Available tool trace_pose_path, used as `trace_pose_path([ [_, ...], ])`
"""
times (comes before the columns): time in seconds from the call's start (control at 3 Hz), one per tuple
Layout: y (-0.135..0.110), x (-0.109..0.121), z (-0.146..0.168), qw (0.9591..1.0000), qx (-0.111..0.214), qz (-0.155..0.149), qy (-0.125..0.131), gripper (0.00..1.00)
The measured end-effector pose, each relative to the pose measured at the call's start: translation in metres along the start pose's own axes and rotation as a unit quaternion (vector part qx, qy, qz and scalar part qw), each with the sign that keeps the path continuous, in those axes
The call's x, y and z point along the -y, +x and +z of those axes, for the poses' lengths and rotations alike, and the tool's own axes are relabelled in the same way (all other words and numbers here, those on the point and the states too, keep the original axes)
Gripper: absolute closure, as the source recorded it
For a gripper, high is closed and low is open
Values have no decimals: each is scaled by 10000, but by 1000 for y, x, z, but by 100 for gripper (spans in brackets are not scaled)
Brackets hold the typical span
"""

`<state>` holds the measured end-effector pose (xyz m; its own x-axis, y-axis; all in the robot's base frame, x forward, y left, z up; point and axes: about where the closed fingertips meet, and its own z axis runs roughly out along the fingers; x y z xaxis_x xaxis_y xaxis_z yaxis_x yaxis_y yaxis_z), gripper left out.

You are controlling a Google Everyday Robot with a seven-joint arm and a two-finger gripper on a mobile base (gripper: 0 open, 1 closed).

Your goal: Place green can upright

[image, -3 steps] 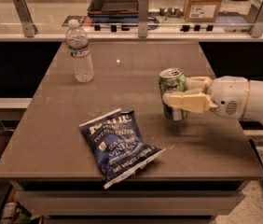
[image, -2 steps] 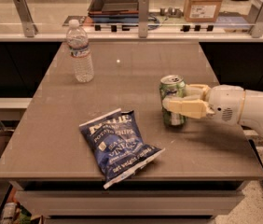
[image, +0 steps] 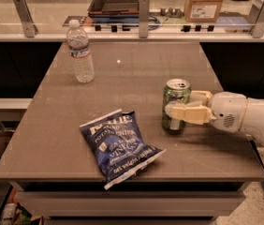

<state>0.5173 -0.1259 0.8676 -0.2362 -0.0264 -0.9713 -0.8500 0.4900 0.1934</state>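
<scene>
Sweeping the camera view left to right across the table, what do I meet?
First the water bottle → blue chip bag → green can, standing upright, with the gripper clasped around it, reaching in from the right.

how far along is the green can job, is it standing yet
Done, it seems: the green can stands upright with its silver top up, its base apparently on the table right of the chip bag. In hand: the gripper clasps the can's lower half from the right, one finger across its front. Left: open the fingers and back the arm off without tipping it.
</scene>
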Motion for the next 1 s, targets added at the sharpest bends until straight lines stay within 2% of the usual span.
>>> trace_pose_path([
  [0.33, 14, 7, -8, 9996, 19, 153, 236, 100],
  [0.67, 11, 7, -8, 9996, 19, 153, 236, 82],
  [1.0, 10, 5, -6, 9997, 16, 146, 214, 59],
])
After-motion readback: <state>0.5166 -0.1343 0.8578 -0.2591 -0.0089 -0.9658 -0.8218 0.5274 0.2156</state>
